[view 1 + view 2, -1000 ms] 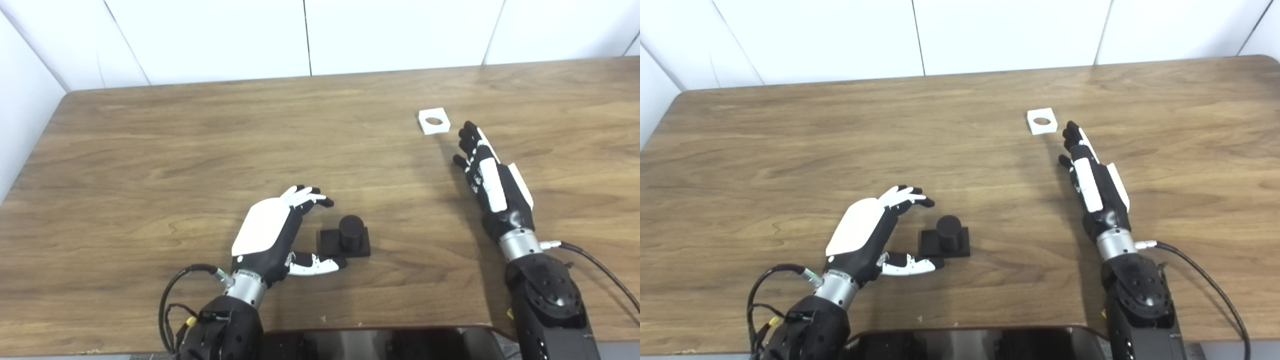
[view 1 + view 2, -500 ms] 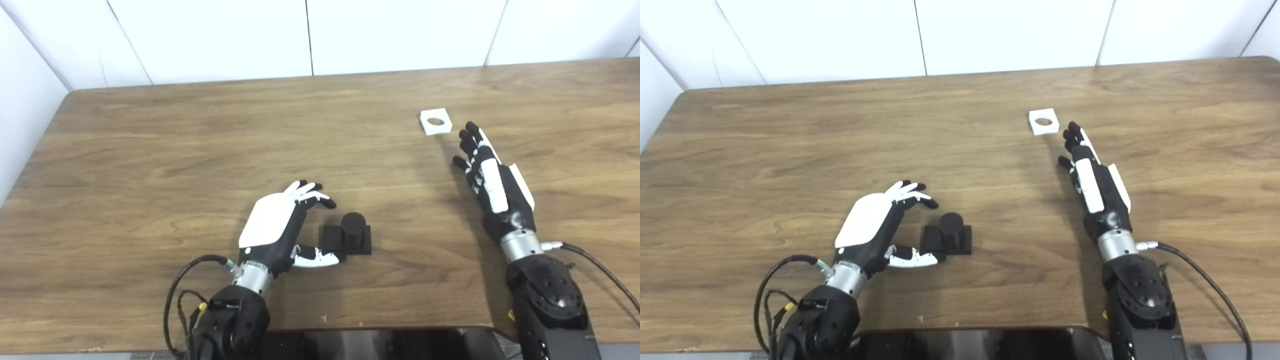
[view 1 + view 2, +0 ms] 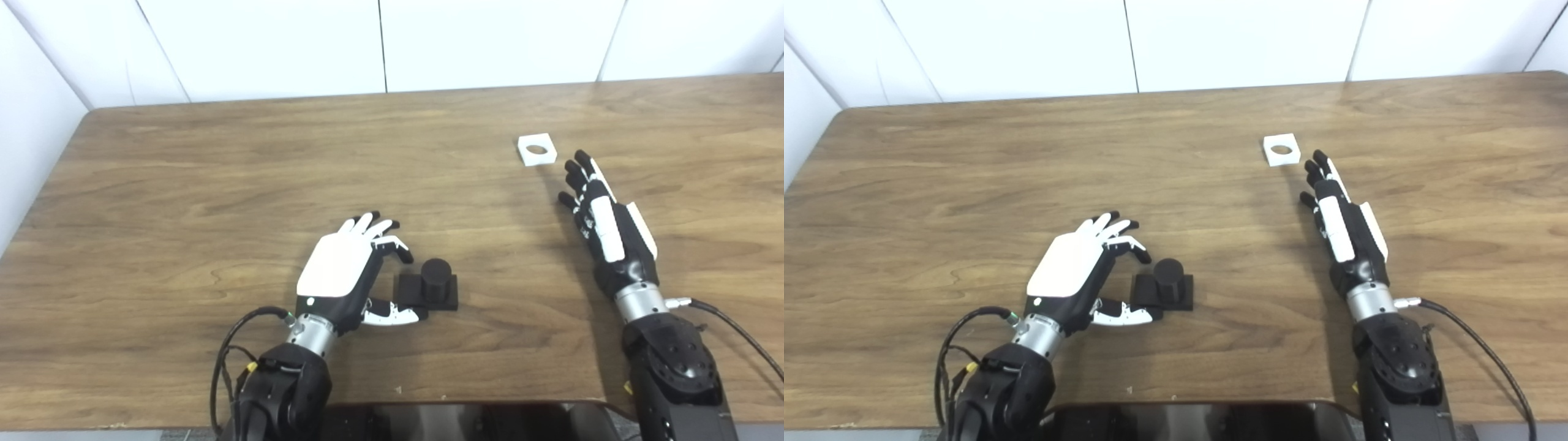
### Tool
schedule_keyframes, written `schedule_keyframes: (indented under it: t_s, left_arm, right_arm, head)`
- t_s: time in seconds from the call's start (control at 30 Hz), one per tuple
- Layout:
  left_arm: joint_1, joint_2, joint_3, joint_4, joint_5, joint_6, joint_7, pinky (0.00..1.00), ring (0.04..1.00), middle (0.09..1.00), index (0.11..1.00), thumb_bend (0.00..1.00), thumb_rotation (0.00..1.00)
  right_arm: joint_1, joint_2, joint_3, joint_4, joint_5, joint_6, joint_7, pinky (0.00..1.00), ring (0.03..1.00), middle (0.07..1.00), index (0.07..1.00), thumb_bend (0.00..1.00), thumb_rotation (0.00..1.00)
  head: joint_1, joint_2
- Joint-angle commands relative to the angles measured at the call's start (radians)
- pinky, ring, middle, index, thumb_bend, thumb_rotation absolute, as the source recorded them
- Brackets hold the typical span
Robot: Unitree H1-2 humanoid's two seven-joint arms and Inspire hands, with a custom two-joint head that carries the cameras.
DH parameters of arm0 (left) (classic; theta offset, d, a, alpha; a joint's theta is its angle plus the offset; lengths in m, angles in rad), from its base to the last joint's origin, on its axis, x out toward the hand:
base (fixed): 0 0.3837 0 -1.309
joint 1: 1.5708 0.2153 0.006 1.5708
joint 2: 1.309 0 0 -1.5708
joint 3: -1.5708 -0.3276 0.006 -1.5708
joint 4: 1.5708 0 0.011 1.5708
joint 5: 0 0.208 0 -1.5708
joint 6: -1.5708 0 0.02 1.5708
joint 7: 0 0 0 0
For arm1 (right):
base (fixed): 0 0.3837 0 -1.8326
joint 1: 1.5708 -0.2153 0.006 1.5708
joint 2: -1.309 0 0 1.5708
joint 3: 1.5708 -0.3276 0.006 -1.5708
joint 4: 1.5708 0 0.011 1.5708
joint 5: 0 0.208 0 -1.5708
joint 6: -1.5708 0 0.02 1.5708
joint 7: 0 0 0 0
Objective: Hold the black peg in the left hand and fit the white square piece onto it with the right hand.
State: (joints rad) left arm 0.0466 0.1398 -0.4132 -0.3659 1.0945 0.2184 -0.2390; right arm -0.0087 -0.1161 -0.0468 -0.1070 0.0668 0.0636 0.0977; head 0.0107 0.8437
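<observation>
A wooden table (image 3: pixel 184 184) stands before white walls. Beside the black peg (image 3: pixel 429 288), the left hand (image 3: pixel 343 269) is spread, holding nothing; the right hand (image 3: pixel 603 223) is flat, also empty.

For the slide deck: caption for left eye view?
Open left hand beside black peg; open right hand near white square piece.

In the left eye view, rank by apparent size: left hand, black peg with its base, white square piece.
1. left hand
2. black peg with base
3. white square piece, though it lies farther from the camera, so its true size is less certain.
</observation>
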Motion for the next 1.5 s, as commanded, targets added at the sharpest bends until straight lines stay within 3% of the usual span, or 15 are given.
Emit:
schedule_keyframes:
  t_s: [0.0, 0.3, 0.5, 0.77, 0.8, 0.87, 1.47]
  left_arm:
    - [-0.004, 0.015, -0.005, 0.01, 0.055, 0.004, -0.021, 1.0, 0.979, 0.898, 0.609, 0.82, 0.31]
    - [-0.002, 0.013, -0.008, 0.006, 0.09, 0.003, -0.042, 1.0, 0.979, 0.887, 0.563, 0.8, 0.3]
    - [0.005, 0.008, 0.004, 0.01, 0.051, -0.002, -0.032, 1.0, 0.981, 0.88, 0.541, 0.79, 0.23]
    - [0.008, 0.005, 0.003, 0.007, 0.031, -0.002, -0.038, 1.0, 0.971, 0.868, 0.532, 0.78, 0.22]
    - [0.009, 0.005, 0.003, 0.007, 0.025, -0.005, -0.033, 1.0, 0.971, 0.866, 0.511, 0.65, 0.15]
    - [0.012, 0.004, 0.003, 0.007, 0.015, -0.008, -0.027, 1.0, 0.968, 0.859, 0.49, 0.54, 0.09]
    - [0.017, -0.017, 0.0, -0.01, 0.028, 0.022, -0.09, 1.0, 0.988, 0.866, 0.487, 0.52, 0.07]
  right_arm:
    - [0.038, 0.017, 0.003, 0.029, 0.022, -0.012, 0.004, 0.95, 0.995, 0.974, 1.0, 0.71, 0.93]
    - [0.041, 0.014, 0.004, 0.022, 0.023, -0.006, 0.005, 0.95, 0.989, 0.964, 1.0, 0.71, 0.93]
    - [0.039, 0.019, 0.005, 0.016, 0.026, -0.005, 0.003, 0.95, 0.989, 0.965, 1.0, 0.7, 0.93]
    - [0.04, 0.018, 0.002, 0.009, 0.024, -0.001, -0.002, 0.93, 0.984, 0.966, 1.0, 0.7, 0.92]
    - [0.04, 0.018, 0.002, 0.007, 0.023, 0.0, -0.002, 0.93, 0.983, 0.965, 1.0, 0.71, 0.92]
    - [0.039, 0.016, 0.002, 0.005, 0.022, 0.003, -0.002, 0.93, 0.984, 0.964, 1.0, 0.71, 0.93]
    - [0.032, -0.004, 0.009, -0.031, 0.015, 0.008, 0.007, 0.89, 0.97, 0.953, 1.0, 0.7, 0.95]
  head:
    - [0.001, 0.001]
    - [0.006, 0.007]
    - [0.006, 0.009]
    - [0.004, 0.015]
    - [0.005, 0.016]
    - [0.004, 0.017]
    - [0.002, 0.025]
